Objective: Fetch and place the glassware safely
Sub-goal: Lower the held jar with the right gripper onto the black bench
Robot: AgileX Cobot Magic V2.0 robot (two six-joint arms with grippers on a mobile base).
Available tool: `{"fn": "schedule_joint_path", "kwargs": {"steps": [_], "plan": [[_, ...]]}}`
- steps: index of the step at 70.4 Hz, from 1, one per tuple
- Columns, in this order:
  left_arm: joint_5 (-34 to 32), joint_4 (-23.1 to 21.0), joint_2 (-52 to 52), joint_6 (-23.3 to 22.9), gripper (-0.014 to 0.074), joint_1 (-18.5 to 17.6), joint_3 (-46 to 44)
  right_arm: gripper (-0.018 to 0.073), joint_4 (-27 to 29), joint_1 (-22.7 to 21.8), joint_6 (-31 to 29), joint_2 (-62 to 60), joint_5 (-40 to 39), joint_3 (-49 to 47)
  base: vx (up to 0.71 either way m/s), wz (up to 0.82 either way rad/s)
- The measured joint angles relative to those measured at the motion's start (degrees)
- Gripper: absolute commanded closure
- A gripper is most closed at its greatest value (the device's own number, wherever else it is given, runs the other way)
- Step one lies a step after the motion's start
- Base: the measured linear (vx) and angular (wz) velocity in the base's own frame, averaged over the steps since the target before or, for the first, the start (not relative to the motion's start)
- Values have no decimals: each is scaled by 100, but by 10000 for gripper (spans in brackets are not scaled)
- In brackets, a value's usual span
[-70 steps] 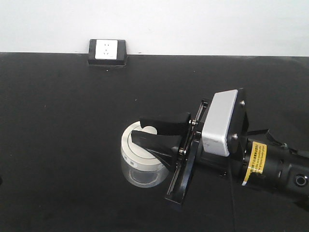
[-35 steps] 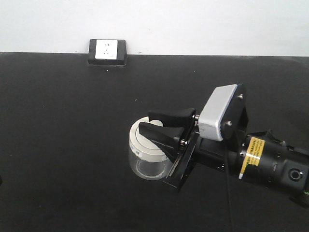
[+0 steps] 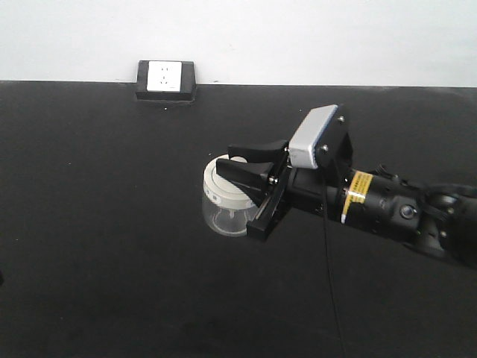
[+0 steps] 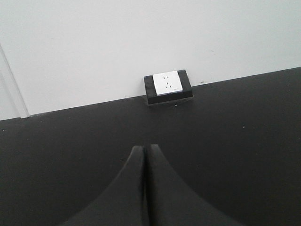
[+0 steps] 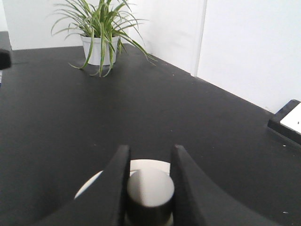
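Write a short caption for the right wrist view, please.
Right hand closed on the lid knob of the glass jar, potted plant behind on the black table.

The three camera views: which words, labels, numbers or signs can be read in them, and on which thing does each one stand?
No text can be read in any view.
Yellow label on the black right arm: dark print, too small to read.
Cream-white round lid of the small clear glass jar: faint marks on its rim, too blurred to read.
White wall socket in its black frame: only slots, no words.
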Motion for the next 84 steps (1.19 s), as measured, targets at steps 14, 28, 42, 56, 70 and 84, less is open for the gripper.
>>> {"fn": "schedule_joint_path", "kwargs": {"steps": [14, 28, 42, 56, 70, 84], "plan": [[0, 0, 0, 0, 603, 0, 0, 560, -338, -106, -5, 813, -243, -528, 0, 0], [0, 0, 0, 0, 603, 0, 0, 560, -499, -106, -357, 1679, -874, -822, 0, 0], [0, 0, 0, 0, 603, 0, 0, 560, -486, -106, -939, 2365, -1133, -876, 0, 0], [0, 0, 0, 0, 603, 0, 0, 560, -349, -106, -1080, 2756, -1144, -876, 0, 0], [0, 0, 0, 0, 603, 0, 0, 560, -219, -106, -1236, 2904, -1202, -885, 0, 0], [0, 0, 0, 0, 603, 0, 0, 560, 80, -106, -1304, 2998, -1286, -885, 0, 0]]}}
